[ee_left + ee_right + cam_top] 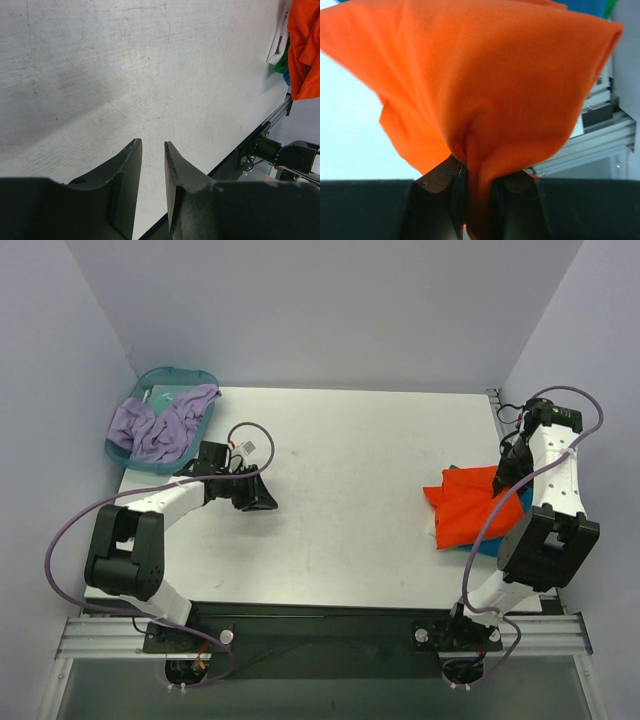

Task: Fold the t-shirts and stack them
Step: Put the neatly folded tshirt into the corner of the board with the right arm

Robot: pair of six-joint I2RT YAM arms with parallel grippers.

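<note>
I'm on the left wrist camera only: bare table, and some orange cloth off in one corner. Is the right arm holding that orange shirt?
Observer: Yes, the right gripper is shut on a fold of the orange shirt.
Operator: Where does the shirt lie?
Observer: At the right edge of the table, on top of a blue shirt.
Operator: Anything near my arm?
Observer: A basin holding purple cloth sits at the far left corner, beyond your left gripper.
</note>
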